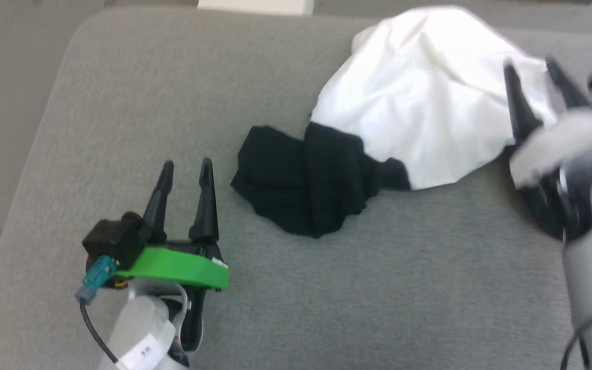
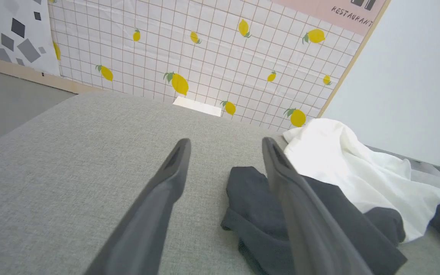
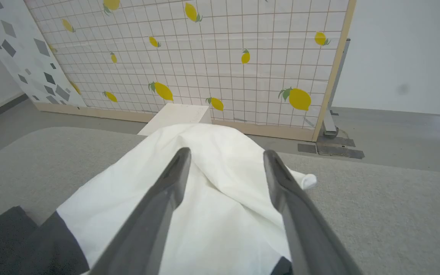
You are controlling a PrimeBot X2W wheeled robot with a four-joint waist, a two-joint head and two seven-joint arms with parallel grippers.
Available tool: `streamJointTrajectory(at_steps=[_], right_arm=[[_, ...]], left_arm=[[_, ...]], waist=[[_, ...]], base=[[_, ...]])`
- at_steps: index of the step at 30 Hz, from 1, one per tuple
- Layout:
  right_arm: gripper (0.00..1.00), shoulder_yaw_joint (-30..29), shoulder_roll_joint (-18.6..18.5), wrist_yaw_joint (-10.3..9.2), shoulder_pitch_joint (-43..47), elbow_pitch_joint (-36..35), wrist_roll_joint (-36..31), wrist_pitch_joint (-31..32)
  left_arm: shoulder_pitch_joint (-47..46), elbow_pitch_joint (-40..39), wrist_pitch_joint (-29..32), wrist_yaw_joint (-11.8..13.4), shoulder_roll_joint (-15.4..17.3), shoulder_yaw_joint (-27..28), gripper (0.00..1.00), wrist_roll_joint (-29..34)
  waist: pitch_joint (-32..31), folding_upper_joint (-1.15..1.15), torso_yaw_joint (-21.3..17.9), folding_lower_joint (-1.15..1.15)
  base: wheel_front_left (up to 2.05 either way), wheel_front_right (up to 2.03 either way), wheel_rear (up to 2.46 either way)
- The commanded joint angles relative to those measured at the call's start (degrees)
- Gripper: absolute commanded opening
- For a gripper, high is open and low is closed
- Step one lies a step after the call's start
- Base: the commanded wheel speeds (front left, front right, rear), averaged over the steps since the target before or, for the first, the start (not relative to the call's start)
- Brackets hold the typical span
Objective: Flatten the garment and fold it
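My left gripper (image 1: pixel 187 164) and right gripper (image 1: pixel 530 66) both gape empty, so I'd pinch the limp, light shirt (image 1: pixel 419 113) at its sleeve (image 1: pixel 306 185) edge.

A grey fabric-covered surface (image 1: pixel 121 103) with rounded corners was seen. Behind it, a white gridded panel (image 3: pixel 204 57) printed with yellow lemons was stood on the grey floor (image 3: pixel 395 126), edged in pale wood. A pale flat block (image 3: pixel 178 116) was set at its foot. A pink sign (image 2: pixel 342 11) was lettered in black.
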Motion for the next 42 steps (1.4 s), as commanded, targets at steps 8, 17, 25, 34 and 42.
streamJointTrajectory(at_steps=[8, 17, 25, 34, 42], right_arm=[[1.00, -8.87, 6.47, -0.09, 18.63, -10.64, 0.61, 1.87], [1.00, -12.97, 8.64, -0.09, 25.59, -16.17, 1.43, 4.00], [1.00, -12.35, 8.73, -0.09, 25.81, -16.22, 4.32, 3.24], [1.00, -13.46, 8.74, -0.09, 25.44, -15.55, 5.12, 1.38], [1.00, -12.57, 8.75, -0.09, 24.92, -14.09, 5.79, 0.61]], left_arm=[[3.64, 1.28, -0.22, -0.31, -0.12, -2.58, 1.00, 0.06], [-1.99, 5.51, 7.64, -3.08, 0.18, -13.59, 1.00, 1.45], [-11.31, 14.09, 31.83, 0.49, 2.34, -18.68, 1.00, 3.45], [-11.17, 14.92, 37.98, 4.33, 3.48, -16.56, 0.11, 2.04], [-9.37, 14.10, 36.76, 7.70, 6.71, -10.77, 0.00, -0.61]], waist=[[-7.96, 0.00, -5.13, 0.00], [-8.47, 0.00, -7.30, 0.00], [-5.96, 0.00, -10.84, 0.00], [-4.07, 0.00, -12.29, 0.00], [-4.20, 0.00, -10.76, 0.00]], base=[[0.00, 0.00, 0.00], [0.00, 0.00, 0.00], [0.00, 0.00, 0.00], [0.00, 0.00, 0.00], [0.00, 0.00, 0.00]])
